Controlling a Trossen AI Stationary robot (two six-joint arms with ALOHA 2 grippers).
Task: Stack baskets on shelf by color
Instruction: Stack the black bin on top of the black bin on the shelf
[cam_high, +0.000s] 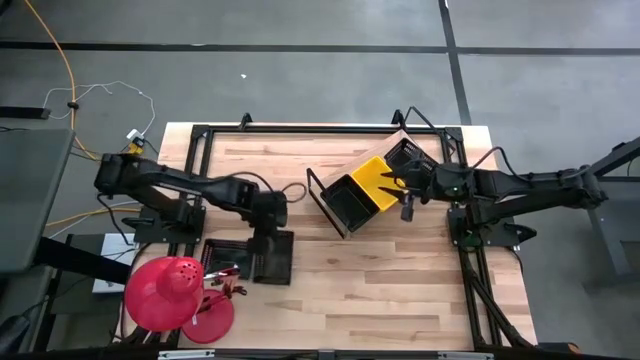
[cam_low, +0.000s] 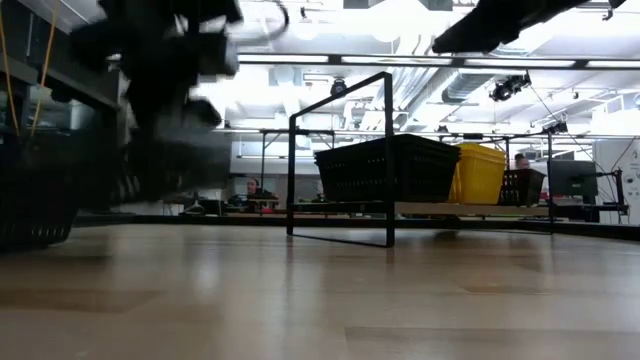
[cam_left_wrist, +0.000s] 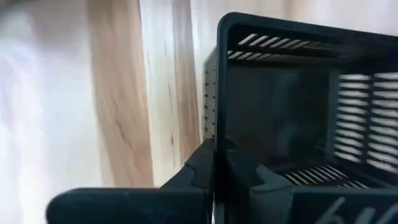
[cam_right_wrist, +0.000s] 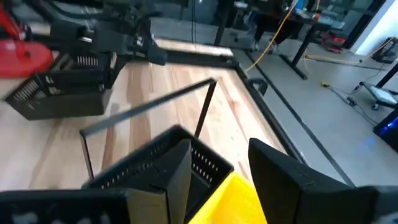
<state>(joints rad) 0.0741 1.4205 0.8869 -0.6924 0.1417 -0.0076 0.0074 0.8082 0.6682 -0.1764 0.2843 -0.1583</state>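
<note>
Gripping a black basket (cam_high: 270, 257) by its thin rim, the left gripper (cam_left_wrist: 217, 177) is closed; light, stiff plastic. The right gripper (cam_right_wrist: 217, 165) hovers open over the shelf (cam_high: 345, 205).

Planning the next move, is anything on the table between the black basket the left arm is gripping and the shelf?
Nothing visible. The left gripper holds the black basket by its wall; only bare table lies between it and the shelf.

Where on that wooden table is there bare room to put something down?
Free: the table's near right part, below the slanted wooden shelf. Crowded: the near left, with the red dome-shaped object and the left gripper clamping a black mesh basket.
</note>
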